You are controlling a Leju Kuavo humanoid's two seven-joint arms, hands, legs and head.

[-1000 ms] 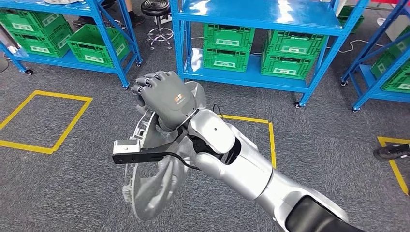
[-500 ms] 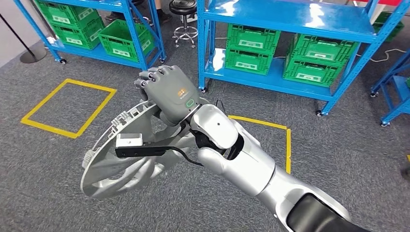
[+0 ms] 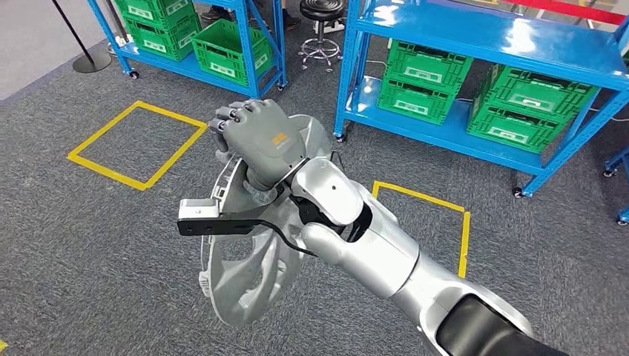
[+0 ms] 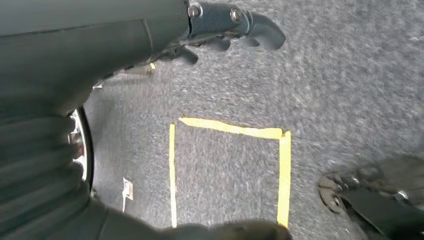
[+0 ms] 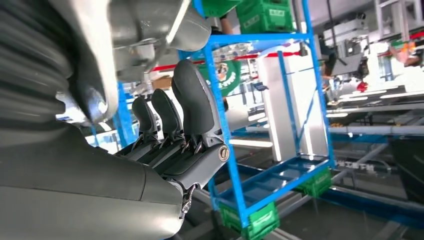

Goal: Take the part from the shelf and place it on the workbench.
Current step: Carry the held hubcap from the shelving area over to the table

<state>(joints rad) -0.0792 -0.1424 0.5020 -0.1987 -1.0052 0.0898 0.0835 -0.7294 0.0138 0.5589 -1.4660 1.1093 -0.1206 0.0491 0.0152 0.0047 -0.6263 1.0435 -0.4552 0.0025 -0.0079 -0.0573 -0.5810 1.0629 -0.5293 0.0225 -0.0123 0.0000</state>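
The part (image 3: 248, 285) is a large silver cast disc with a ribbed rim, and it hangs edge-down over the carpet. My right hand (image 3: 261, 142) grips its upper rim, fingers curled over the edge, at the middle of the head view. In the right wrist view the dark fingers (image 5: 186, 112) wrap around the silver part (image 5: 142, 25). My left hand (image 4: 235, 22) hangs above the grey floor with its fingers apart and nothing in them.
Blue shelving with green crates (image 3: 426, 74) stands ahead, with a second rack (image 3: 222, 48) to the left. Yellow tape squares (image 3: 137, 144) (image 3: 445, 211) mark the grey carpet. A black stool (image 3: 323, 18) and a stanchion base (image 3: 93, 59) stand at the back.
The whole view has slid right as the camera turns left. The part, lying flatter and out to the left half a second ago, now hangs edge-down again under my right hand.
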